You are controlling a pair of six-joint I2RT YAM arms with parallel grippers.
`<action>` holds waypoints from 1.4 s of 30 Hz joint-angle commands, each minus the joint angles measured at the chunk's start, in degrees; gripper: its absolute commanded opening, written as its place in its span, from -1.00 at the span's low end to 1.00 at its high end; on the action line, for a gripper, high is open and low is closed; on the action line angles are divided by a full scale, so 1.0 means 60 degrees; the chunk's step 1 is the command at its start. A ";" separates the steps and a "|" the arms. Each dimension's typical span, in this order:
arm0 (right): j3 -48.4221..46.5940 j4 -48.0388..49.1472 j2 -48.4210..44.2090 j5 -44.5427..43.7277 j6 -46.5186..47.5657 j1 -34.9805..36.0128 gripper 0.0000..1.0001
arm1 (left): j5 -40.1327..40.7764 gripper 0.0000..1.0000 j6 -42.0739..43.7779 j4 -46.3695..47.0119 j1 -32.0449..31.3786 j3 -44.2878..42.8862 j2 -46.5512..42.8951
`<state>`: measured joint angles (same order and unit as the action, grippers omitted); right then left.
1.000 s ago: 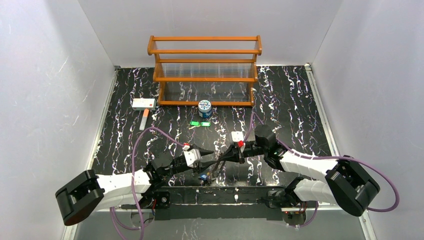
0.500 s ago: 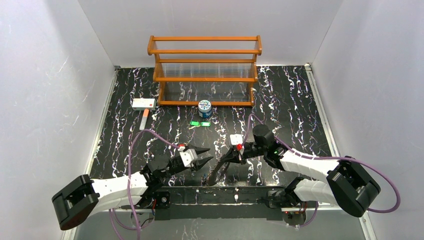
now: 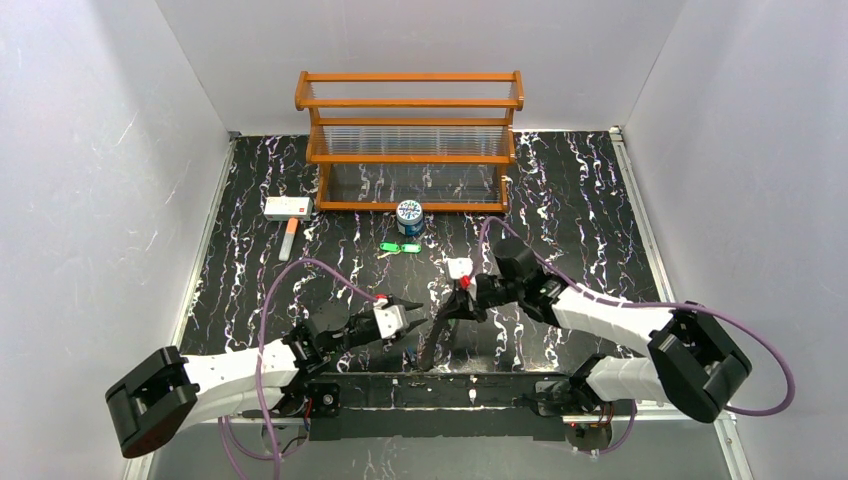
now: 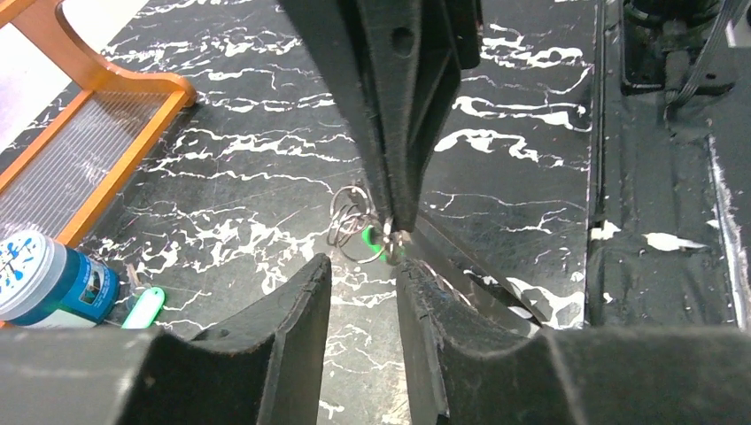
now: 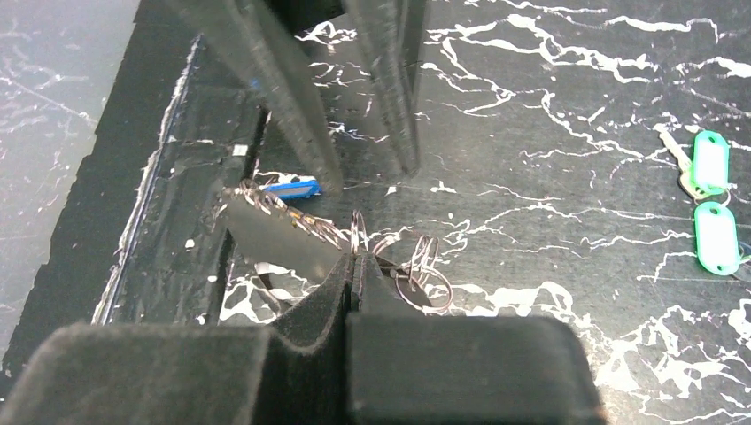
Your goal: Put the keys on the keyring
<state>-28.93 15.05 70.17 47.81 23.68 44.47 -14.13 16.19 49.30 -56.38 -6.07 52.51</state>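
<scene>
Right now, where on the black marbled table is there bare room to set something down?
Free: table stretch between orange wooden rack and right arm; patch between white rectangular box and left arm. Crowded: centre front, where left gripper and right gripper meet at metal rings.

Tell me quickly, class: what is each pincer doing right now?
Left pincer: open, holding nothing.
Right pincer: closed, pinching a cluster of metal rings.

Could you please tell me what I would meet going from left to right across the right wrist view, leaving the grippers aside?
blue key → metal rings → green keys, two lying one behind the other near the right edge.
</scene>
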 commanded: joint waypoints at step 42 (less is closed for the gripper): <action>-0.3367 -0.4339 0.2799 -0.0957 -0.0856 0.0636 -0.97 | 0.0090 -0.59 -0.0162 -0.0480 0.0013 -0.1145 0.2864</action>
<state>-48.95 -11.84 88.38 39.62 18.20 48.03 -12.01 15.88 44.14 -56.38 -10.59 69.06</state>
